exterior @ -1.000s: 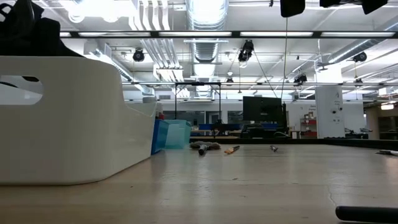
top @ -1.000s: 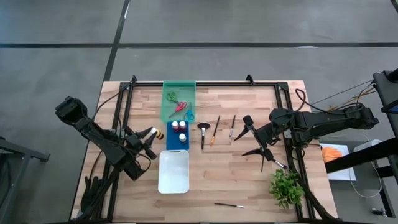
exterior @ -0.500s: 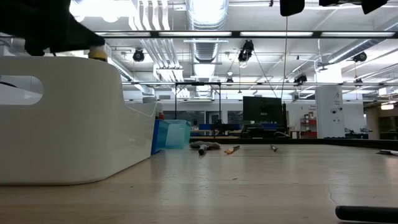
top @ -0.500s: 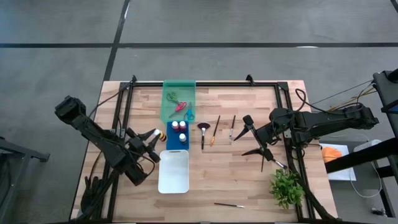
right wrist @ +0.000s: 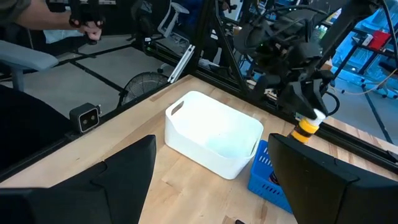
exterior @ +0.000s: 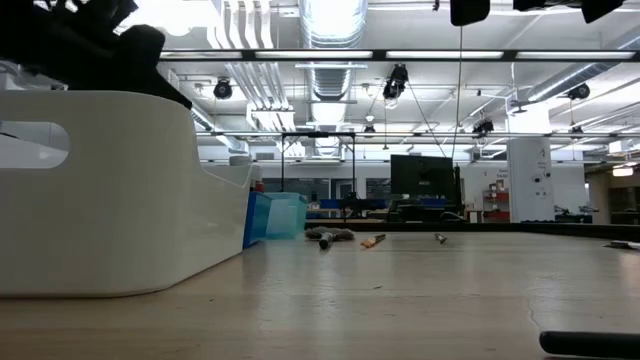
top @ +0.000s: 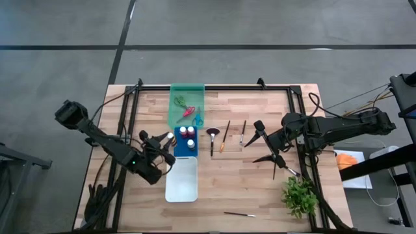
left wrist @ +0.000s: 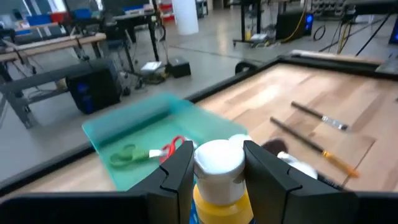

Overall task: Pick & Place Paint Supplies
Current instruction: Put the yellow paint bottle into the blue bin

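The left gripper is clenching a small yellow-banded paint bottle with a white cap, its two dark fingers pressing on either side of the bottle as it is hanging in the air near the worktop's left edge, just beside the blue plastic tray and above the far end of the white plastic tray. Three more small white-capped paint bottles are standing in the blue tray. Behind it, against the far edge, the translucent green tray is holding small scissors with green and red handles. Thin long-handled brushes are lying on the wooden worktop near its middle, and another thin brush is lying close to the near edge. The right gripper is waiting with its fingers spread wide and nothing between them, toward the right edge, near the leafy green plant at the near right corner.
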